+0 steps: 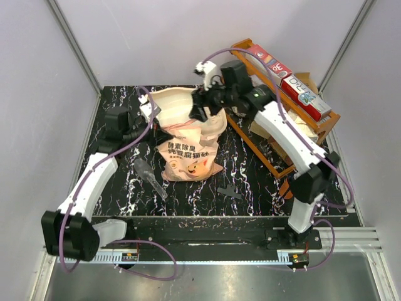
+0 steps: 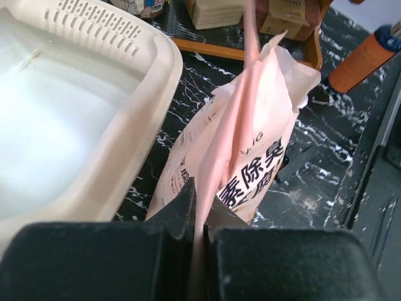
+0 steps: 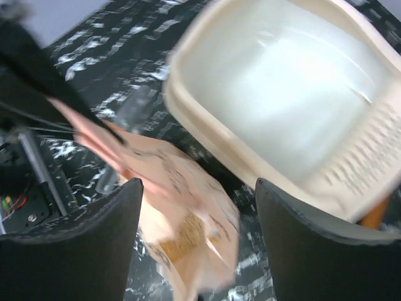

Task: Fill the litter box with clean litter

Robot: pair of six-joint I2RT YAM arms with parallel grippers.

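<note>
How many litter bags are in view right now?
1. The pink-orange litter bag sits mid-table beside the litter box, its top edge pinched between the left fingers. Others could be hidden behind the wooden rack.

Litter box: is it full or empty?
Empty. The litter box has a bare pale floor in both wrist views; no litter inside.

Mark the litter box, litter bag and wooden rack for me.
litter box [image 2: 147, 88]: left wrist view, on its rim.
litter bag [image 1: 188, 157]: top external view, printed front.
wooden rack [image 1: 329, 120]: top external view, right end rail.
</note>
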